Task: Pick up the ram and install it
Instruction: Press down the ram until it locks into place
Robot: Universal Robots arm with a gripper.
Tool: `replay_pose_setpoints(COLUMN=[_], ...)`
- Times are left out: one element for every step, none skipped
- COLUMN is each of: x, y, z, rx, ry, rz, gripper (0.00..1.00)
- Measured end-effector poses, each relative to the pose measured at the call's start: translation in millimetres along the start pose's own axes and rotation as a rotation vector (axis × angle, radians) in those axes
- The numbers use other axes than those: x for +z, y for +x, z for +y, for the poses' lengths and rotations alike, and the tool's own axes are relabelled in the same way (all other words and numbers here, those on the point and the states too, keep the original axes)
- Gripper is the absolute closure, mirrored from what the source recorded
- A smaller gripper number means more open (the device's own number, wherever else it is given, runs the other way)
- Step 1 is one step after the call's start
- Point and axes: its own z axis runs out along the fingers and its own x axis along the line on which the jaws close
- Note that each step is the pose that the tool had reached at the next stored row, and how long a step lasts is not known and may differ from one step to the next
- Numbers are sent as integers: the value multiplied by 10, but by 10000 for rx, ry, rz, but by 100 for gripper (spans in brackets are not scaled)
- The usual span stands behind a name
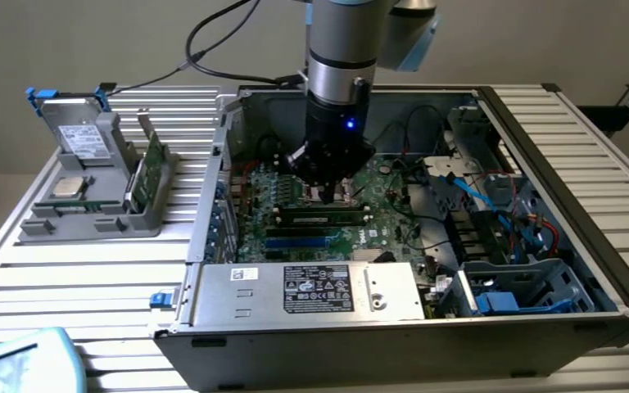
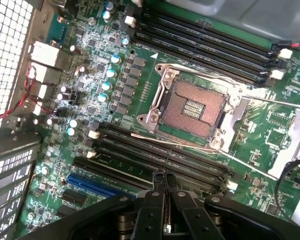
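Over the green motherboard (image 1: 326, 217) inside the open black computer case (image 1: 555, 164), the arm's black two-finger gripper (image 1: 326, 195) hangs with its fingers pressed together and nothing between them; the wrist view shows the fingertips of the gripper (image 2: 164, 179) meeting just above a bank of long black memory slots (image 2: 155, 160). A long, narrow green ram stick (image 1: 326, 218) with dark chips along its face lies seated in one of the slots directly beneath the gripper, and from the exterior view it is not clear whether the fingertips touch it. Beside those slots sits the square silver-framed processor socket (image 2: 192, 107), its brown contact field uncovered, with another bank of black slots (image 2: 210, 45) on its far side. At the case's near edge lies a silver power supply box (image 1: 304, 291) with a black label. On the slatted metal table (image 1: 85, 270), toward the exterior view's left, a grey plastic holder (image 1: 91, 214) carries a grey boxy drive with a white label (image 1: 82, 141), a small square silver processor chip (image 1: 69, 187) and another upright green board (image 1: 153, 168).
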Motion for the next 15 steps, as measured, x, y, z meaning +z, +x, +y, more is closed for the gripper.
replay_pose_setpoints(x=[0,0,1,1,1,2,2,2,3,3,3,3,4,4,4], y=[0,0,0,0,0,0,0,0,0,0,0,0,0,-1,0], z=[0,0,0,0,0,0,0,0,0,0,0,0,0,1,0], rx=[125,252,378,505,640,762,895,1016,1140,1269,1397,1523,1647,1771,1901], ry=[0,0,-1,0,0,0,0,-1,0,0,0,0,0,0,1], rz=[2,4,5,7,9,11,14,16,18,21,24,26,28,31,34], gripper=[89,89,89,89,89,89,89,89,89,89,89,89,89,89,89])
